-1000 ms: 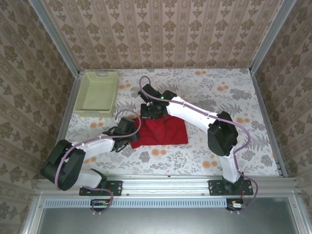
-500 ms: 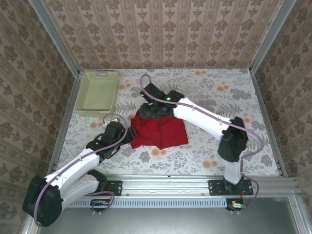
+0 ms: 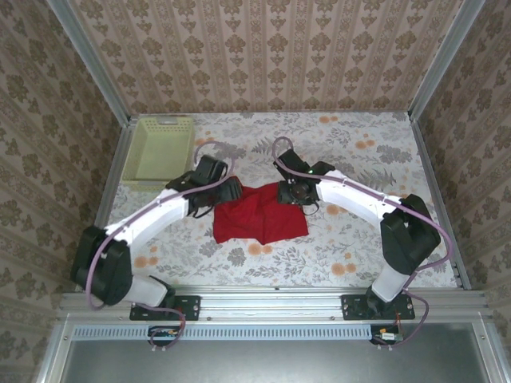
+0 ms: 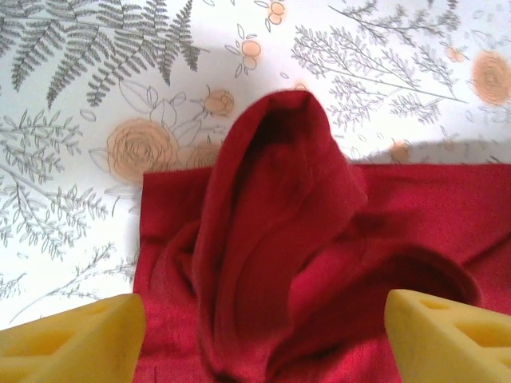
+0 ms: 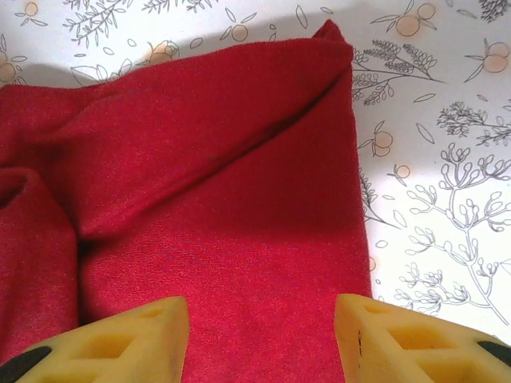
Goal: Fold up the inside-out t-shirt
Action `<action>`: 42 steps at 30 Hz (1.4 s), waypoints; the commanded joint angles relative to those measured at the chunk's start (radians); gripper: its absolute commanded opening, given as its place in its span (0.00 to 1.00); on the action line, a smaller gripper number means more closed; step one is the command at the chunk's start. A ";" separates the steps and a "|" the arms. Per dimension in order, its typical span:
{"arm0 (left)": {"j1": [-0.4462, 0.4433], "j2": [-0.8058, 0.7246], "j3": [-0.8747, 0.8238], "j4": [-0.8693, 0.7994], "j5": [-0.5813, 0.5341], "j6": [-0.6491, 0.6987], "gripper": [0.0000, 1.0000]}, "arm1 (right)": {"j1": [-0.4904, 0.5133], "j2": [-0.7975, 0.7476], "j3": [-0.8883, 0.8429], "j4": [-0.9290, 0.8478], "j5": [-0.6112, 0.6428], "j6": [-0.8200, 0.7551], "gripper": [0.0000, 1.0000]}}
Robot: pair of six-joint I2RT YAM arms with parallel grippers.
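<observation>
Near the tabletop's (image 3: 359,159) middle, the t-shirt (image 3: 262,215) lies folded into a rough rectangle. The left gripper (image 3: 230,191) and right gripper (image 3: 289,193) have just released it and hang open over its far edge. A loose hump (image 4: 271,199) suggests smoothing remains.

The left arm rises from its base with the elbow low on the left side, then reaches forward and to the right. The left pincer (image 3: 227,191) points toward the middle, and its yellow fingers (image 4: 72,339) stand wide apart, gripping nothing. The right arm bends in from the right side. The right pincer (image 3: 290,192) faces the left one, near but not touching. Its fingers (image 5: 108,343) are also spread, with nothing gripped.
</observation>
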State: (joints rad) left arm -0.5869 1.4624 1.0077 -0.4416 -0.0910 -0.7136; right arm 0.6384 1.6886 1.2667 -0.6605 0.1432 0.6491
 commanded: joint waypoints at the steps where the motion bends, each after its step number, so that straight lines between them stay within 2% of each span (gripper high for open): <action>1: 0.019 0.107 0.078 -0.117 -0.043 0.065 0.71 | 0.003 -0.009 -0.034 0.075 -0.016 -0.015 0.53; 6: 0.048 0.210 0.157 -0.100 -0.002 0.110 0.51 | 0.004 0.018 -0.059 0.120 -0.032 -0.013 0.53; 10: 0.086 0.264 0.218 -0.075 0.042 0.125 0.22 | -0.015 0.047 -0.083 0.153 -0.032 -0.004 0.54; 14: 0.073 0.218 0.253 -0.025 0.076 0.144 0.03 | -0.045 0.069 -0.113 0.177 -0.041 0.002 0.54; 16: 0.044 0.145 0.236 0.013 0.052 0.166 0.00 | -0.061 0.075 -0.126 0.182 -0.040 0.001 0.53; 20: 0.040 0.007 0.121 0.147 0.111 0.178 0.00 | -0.072 0.080 -0.144 0.196 -0.042 0.005 0.53; 25: 0.091 -0.020 0.040 0.194 0.124 0.196 0.00 | -0.072 0.107 -0.137 0.205 -0.049 0.009 0.52; 28: 0.182 0.047 -0.002 0.259 0.191 0.195 0.04 | -0.072 0.115 -0.133 0.204 -0.051 0.012 0.52; 30: 0.216 0.127 0.018 0.253 0.213 0.209 0.12 | -0.072 0.116 -0.133 0.204 -0.055 0.014 0.52; 35: 0.234 0.279 0.123 0.048 0.062 0.189 0.48 | -0.071 0.092 -0.139 0.194 -0.045 0.008 0.52; 39: 0.183 0.175 0.101 -0.031 -0.067 0.165 0.66 | -0.072 0.055 -0.145 0.185 -0.023 -0.012 0.52; 42: 0.062 0.072 0.090 -0.093 -0.171 0.143 0.74 | -0.074 0.028 -0.148 0.174 0.006 -0.020 0.53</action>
State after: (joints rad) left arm -0.4320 1.6558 1.0824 -0.4454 -0.1375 -0.5507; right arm 0.5655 1.7725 1.1290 -0.4599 0.1043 0.6495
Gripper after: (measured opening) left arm 0.724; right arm 0.524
